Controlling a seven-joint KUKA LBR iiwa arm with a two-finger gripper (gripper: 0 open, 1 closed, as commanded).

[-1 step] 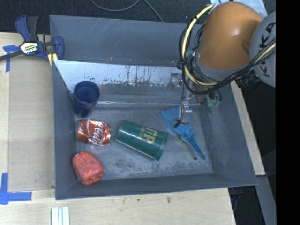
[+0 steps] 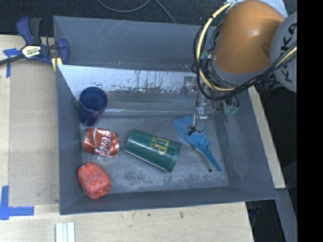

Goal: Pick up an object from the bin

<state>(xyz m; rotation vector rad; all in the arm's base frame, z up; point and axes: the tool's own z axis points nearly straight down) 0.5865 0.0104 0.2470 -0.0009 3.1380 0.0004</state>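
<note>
1. Five loose things lie in a grey metal bin [image 2: 151, 201] as a robot arm reaches in from the right, its claw [image 2: 196, 128] low over a blue scoop [image 2: 204, 145] at the right side of the floor.
2. Whether the claw is open or closed cannot be told from this angle; its tip appears to be at or just above the scoop's broad end, and nothing can be seen held in it.
3. The blue scoop looks like thin, smooth moulded plastic, with a wide flared end towards the far side and a narrow handle tapering towards the near right.
4. Judging by its shape, it should be light and fairly stiff, but it lies low on the floor and its slick surface may slip; the thicker neck where the flare meets the handle seems the safest place to grip.
5. Just left of it, apart from it, a green can [image 2: 151, 149] lies on its side: round, smooth metal, likely to roll if nudged.
6. Further left are a crushed red can [image 2: 101, 142], creased and shiny, and a rough red lump [image 2: 94, 180] in the near left corner.
7. A dark blue cup [image 2: 92, 105] rests in the far left corner, well away from the claw
</note>
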